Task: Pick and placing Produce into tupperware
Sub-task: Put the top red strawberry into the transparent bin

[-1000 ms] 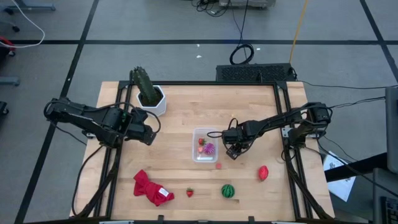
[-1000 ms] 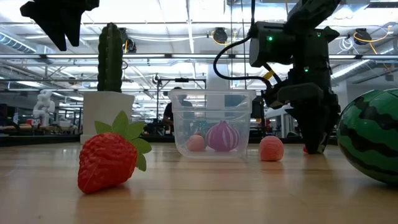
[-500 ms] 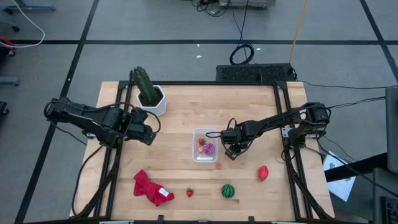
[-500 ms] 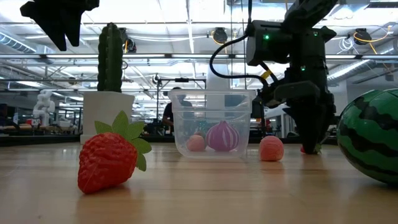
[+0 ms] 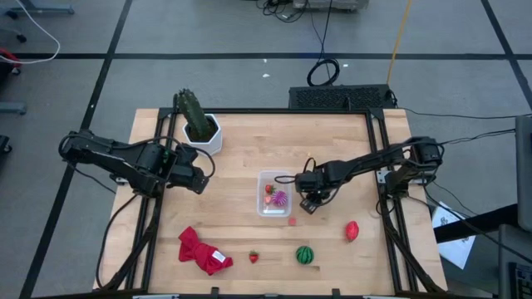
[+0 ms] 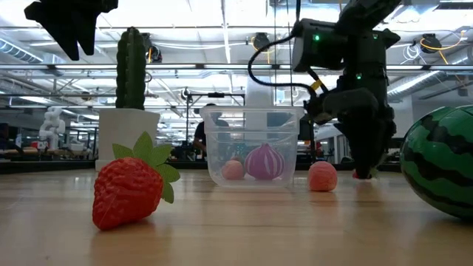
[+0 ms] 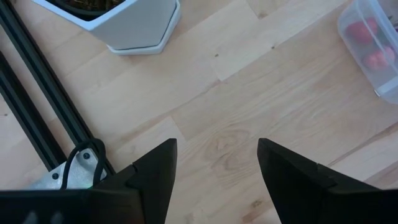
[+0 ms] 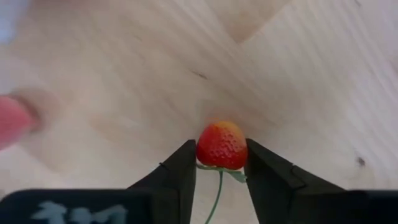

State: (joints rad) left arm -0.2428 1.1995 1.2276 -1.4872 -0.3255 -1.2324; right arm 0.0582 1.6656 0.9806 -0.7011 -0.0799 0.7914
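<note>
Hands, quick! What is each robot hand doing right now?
Left hand: open, holding nothing.
Right hand: shut on a small strawberry.

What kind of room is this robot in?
Probably a robot lab or workshop. A wooden table stands on grey carpet with cables lying about, and the low view shows a big hall with ceiling lights and equipment behind.
</note>
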